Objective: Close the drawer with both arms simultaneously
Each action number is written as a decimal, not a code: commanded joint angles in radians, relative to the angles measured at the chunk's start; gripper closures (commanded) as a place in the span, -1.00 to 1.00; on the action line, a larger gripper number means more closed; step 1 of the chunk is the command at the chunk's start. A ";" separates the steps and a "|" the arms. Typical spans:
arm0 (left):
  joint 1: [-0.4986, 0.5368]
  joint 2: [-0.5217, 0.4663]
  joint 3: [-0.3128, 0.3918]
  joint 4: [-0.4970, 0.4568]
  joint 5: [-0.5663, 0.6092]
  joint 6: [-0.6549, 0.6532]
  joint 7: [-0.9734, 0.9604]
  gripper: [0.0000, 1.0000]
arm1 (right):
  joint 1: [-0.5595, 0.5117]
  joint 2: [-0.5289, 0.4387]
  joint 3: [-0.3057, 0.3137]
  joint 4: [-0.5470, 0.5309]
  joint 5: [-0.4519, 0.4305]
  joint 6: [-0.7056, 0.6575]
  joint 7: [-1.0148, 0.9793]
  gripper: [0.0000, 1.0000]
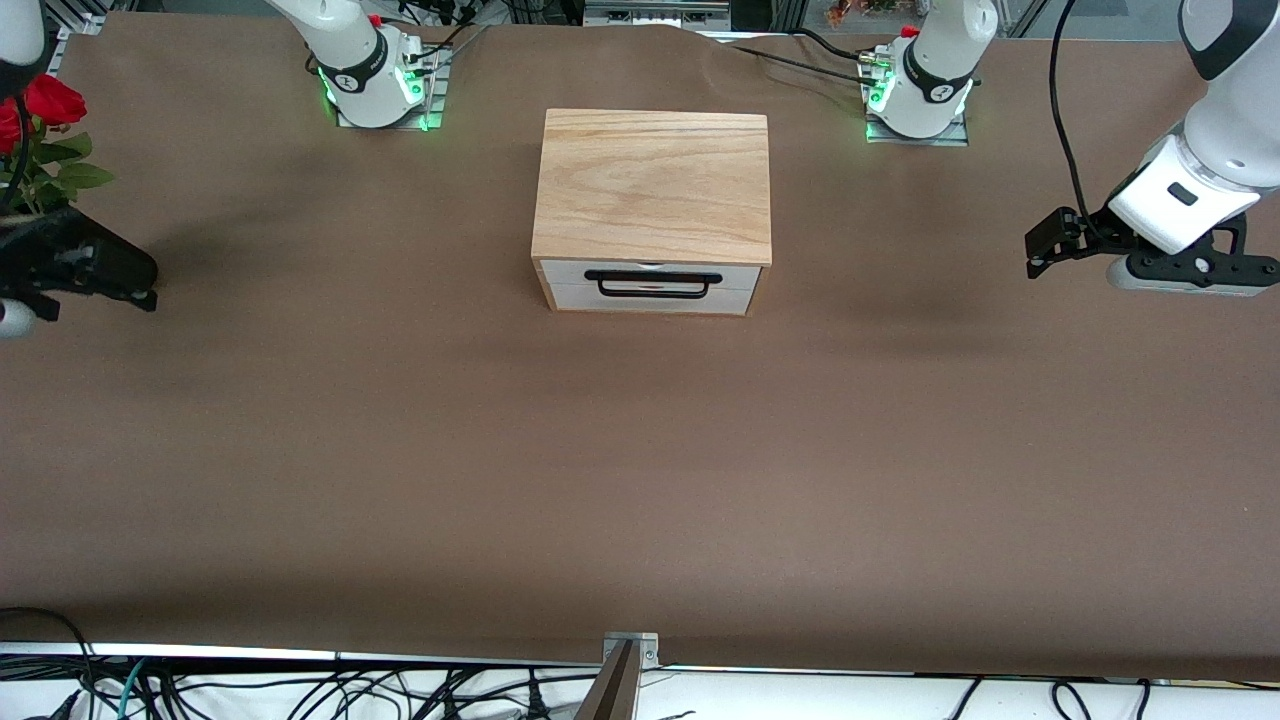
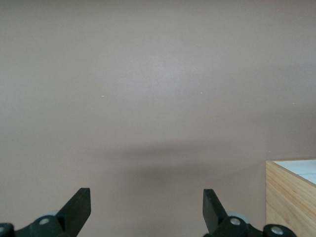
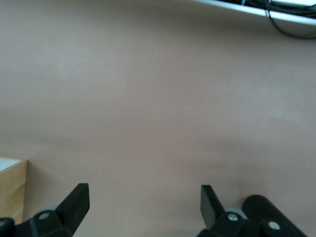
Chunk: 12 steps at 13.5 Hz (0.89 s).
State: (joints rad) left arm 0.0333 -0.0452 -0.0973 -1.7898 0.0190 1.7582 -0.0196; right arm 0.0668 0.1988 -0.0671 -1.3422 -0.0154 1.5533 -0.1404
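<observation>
The light-wood box point(image 1: 652, 185) stands mid-table, and its drawer point(image 1: 650, 287) has a white front panel that sits flush with the box. A black bar handle point(image 1: 652, 283) hangs on the panel. My left gripper point(image 1: 1190, 272) hovers over the table toward the left arm's end, well apart from the box. In the left wrist view that gripper point(image 2: 147, 195) is open and empty, and a box corner point(image 2: 291, 197) shows at the edge. My right gripper point(image 1: 80, 272) hovers over the right arm's end. It point(image 3: 144, 192) is open and empty, with the box corner point(image 3: 12, 190) in view.
A brown cloth point(image 1: 640, 460) covers the table. Red roses point(image 1: 40, 130) stand at the right arm's end, close to the right gripper. Both arm bases point(image 1: 375, 80) point(image 1: 920, 90) are mounted along the table edge farthest from the front camera. Cables point(image 1: 300, 690) lie along the near edge.
</observation>
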 commanded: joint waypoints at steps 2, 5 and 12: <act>-0.019 0.001 0.027 0.021 -0.017 -0.052 0.009 -1.00 | -0.031 -0.061 0.035 -0.112 -0.018 0.039 -0.001 -1.00; -0.020 0.007 0.027 0.044 -0.014 -0.077 0.007 -1.00 | -0.036 -0.053 0.053 -0.114 -0.026 0.034 -0.001 -1.00; -0.019 0.007 0.027 0.047 -0.025 -0.105 0.004 -1.00 | -0.030 -0.030 0.055 -0.087 -0.028 0.036 0.001 -1.00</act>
State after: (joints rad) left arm 0.0232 -0.0450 -0.0814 -1.7688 0.0181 1.6809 -0.0193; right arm 0.0507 0.1723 -0.0294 -1.4302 -0.0260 1.5824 -0.1405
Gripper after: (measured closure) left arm 0.000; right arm 0.000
